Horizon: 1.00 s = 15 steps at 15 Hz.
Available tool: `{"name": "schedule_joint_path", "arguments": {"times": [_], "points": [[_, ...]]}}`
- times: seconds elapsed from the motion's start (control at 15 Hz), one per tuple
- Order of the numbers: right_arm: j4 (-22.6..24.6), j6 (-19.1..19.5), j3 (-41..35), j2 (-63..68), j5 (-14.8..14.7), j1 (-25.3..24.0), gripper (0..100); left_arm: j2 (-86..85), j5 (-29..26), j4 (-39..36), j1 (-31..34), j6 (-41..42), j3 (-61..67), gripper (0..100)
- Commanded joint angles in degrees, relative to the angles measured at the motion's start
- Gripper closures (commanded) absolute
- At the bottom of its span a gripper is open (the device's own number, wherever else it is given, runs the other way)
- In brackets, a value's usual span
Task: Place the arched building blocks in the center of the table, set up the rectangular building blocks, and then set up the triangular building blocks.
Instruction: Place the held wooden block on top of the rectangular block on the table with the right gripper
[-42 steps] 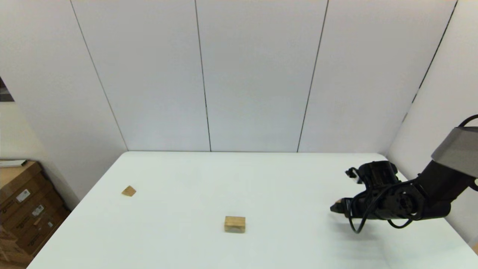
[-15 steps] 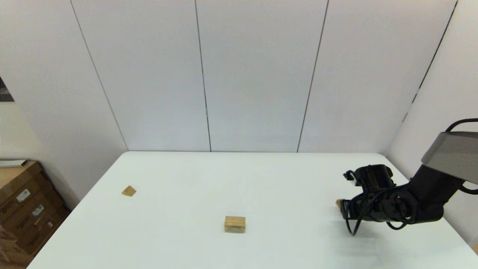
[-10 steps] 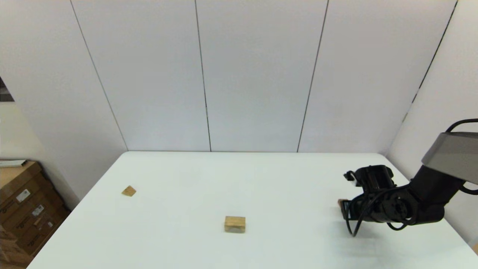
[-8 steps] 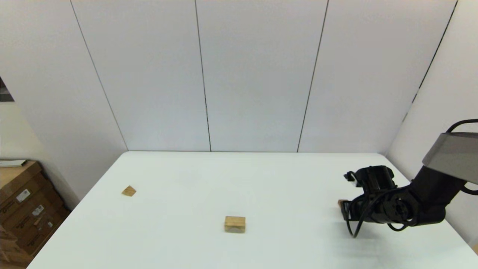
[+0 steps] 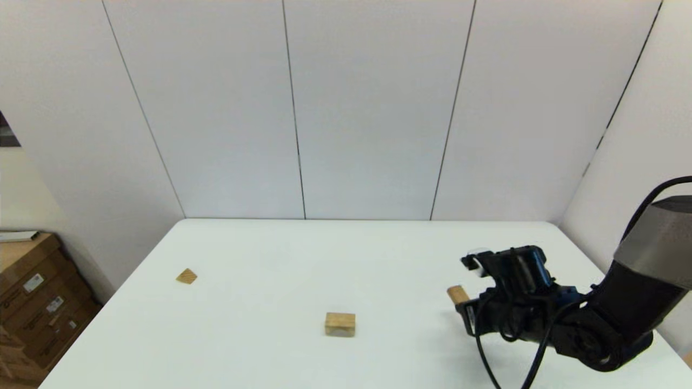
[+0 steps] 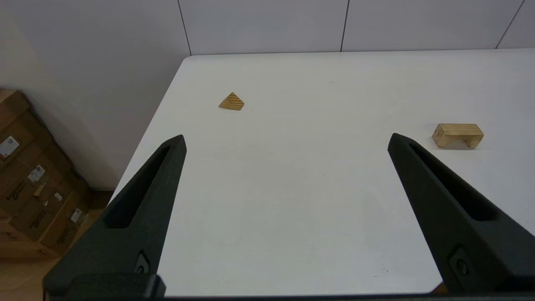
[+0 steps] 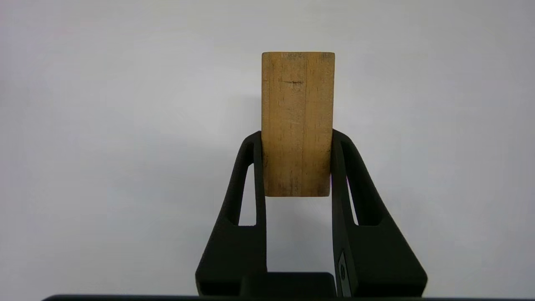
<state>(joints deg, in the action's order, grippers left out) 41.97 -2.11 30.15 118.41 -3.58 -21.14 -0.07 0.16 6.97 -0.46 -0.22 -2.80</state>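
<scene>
Stacked beyond the table's left edge, on the floor, are brown cardboard boxes (image 5: 32,302) with white labels; whatever they hold cannot be seen. On the white table (image 5: 303,254) itself, going left to right, the triangular building block (image 5: 186,276) lies flat at the far left, well apart from everything else, its striped grain plain in the left wrist view (image 6: 232,101). The left gripper (image 6: 286,140) hangs over the near left part of the table with its two black fingers spread wide and nothing between them; the arm does not show in the head view.

Near the middle of the table, toward the near edge, the arched building block (image 5: 340,324) rests alone; the left wrist view shows it (image 6: 458,134) with its curved notch facing down against the tabletop.

Farther right, the right gripper (image 5: 466,312) reaches in from the right side, low over the table. Its fingers (image 7: 250,188) are clamped on the rectangular building block (image 7: 297,123), pressing its two long sides, with most of the bar's length sticking out past the fingertips. In the head view only the bar's end (image 5: 457,294) pokes out to the left of the gripper, well right of the arch.
</scene>
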Motion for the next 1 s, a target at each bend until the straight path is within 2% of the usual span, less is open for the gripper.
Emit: {"name": "schedule_joint_path", "arguments": {"times": [0.07,0.13,0.27,0.33,0.47,0.6,0.73,0.93,1.0], "points": [[-0.58,5.36,-0.70,-6.70,0.07,-10.59,100,0.07,0.02,0.06,0.02,-0.04,-0.01,0],[-1.72,5.45,0.44,-7.23,0.07,-13.14,100,0.07,0.02,0.06,0.02,-0.04,-0.01,0],[-8.75,6.42,5.10,-7.40,0.77,-17.53,100,0.07,0.02,0.06,0.02,-0.04,-0.01,0],[-12.18,6.94,7.56,-7.23,1.83,-18.94,100,0.07,0.02,0.06,0.02,-0.04,-0.01,0],[-18.33,7.91,12.22,-7.05,5.96,-21.40,100,0.07,0.02,0.06,0.02,-0.04,-0.01,0],[-25.27,11.25,18.46,-5.82,7.45,-23.07,100,0.07,0.02,0.06,0.02,-0.04,-0.01,0],[-27.73,14.06,21.80,-4.68,7.98,-23.86,100,0.07,0.02,0.06,-0.06,-0.04,-0.01,0],[-27.91,18.46,23.91,-2.22,13.52,-24.39,100,0.07,0.02,0.06,0.02,-0.04,-0.01,0],[-27.82,21.00,24.43,-0.11,14.13,-24.30,100,0.07,0.02,0.06,0.02,-0.04,-0.01,0]]}}
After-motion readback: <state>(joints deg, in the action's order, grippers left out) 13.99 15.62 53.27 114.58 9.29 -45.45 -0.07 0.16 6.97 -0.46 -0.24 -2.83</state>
